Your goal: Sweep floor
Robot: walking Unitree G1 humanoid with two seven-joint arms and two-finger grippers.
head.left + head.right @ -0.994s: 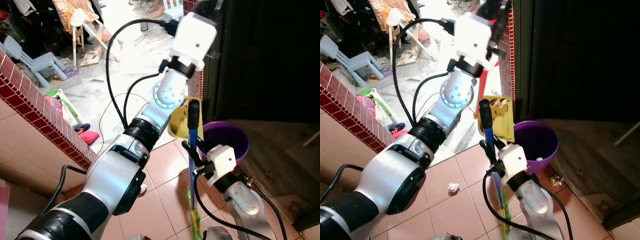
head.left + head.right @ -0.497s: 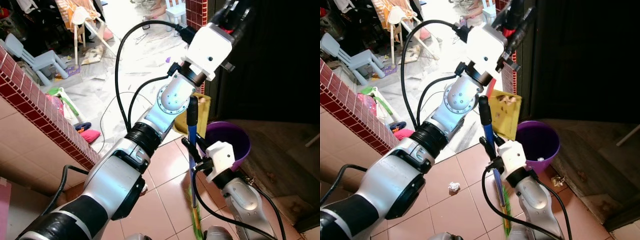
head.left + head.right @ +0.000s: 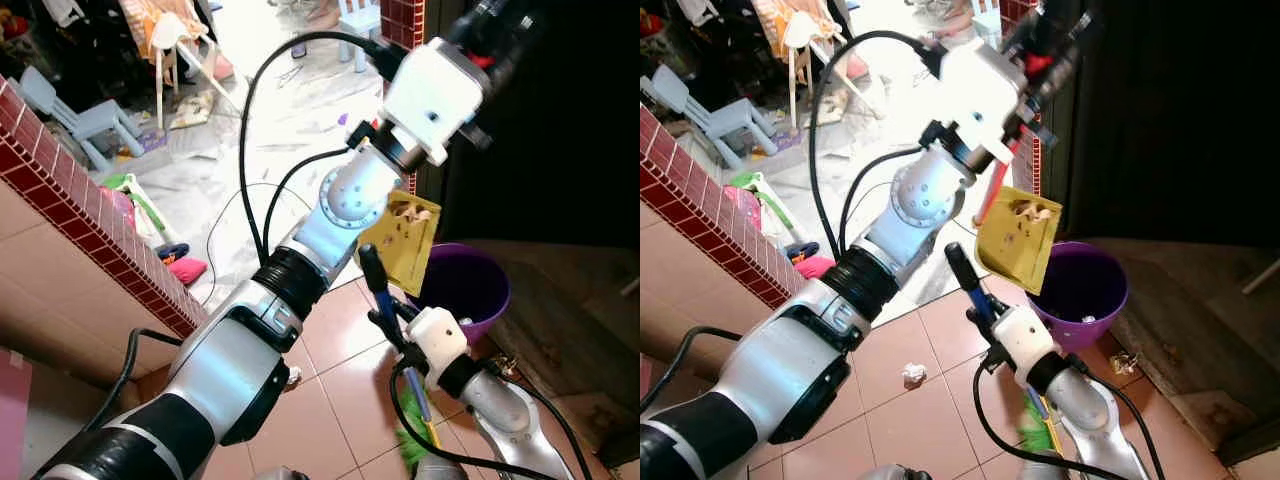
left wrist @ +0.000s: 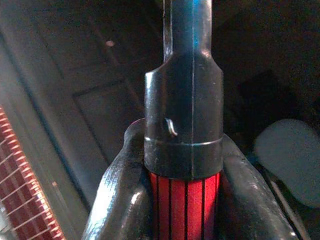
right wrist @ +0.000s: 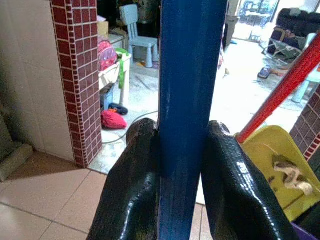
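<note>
My left gripper [image 3: 1052, 38] is raised high and shut on the red handle [image 4: 184, 202] of a yellow dustpan [image 3: 1018, 240]. The pan hangs tilted just above a purple bucket [image 3: 1087, 290], with crumpled scraps [image 3: 1034, 208] lying in it. Lower down, my right gripper [image 3: 388, 318] is shut on the blue broom handle [image 5: 186, 75], whose black top [image 3: 962, 270] leans left. The broom's green bristles [image 3: 1040, 432] rest on the tiled floor beside my right arm. The right wrist view looks past the handle to the dustpan [image 5: 272, 165].
A crumpled paper ball [image 3: 912, 374] lies on the pink tiles left of the broom. More litter [image 3: 1118, 362] sits by the bucket's base. A red-tiled wall [image 3: 700, 195] runs along the left. A blue child's chair [image 3: 710, 108] and clutter stand beyond it; a dark doorway is on the right.
My left arm has turned the dustpan and shifted it slightly right, so it now tilts over the bucket. The broom handle has dropped lower and leaned left in my right gripper.
</note>
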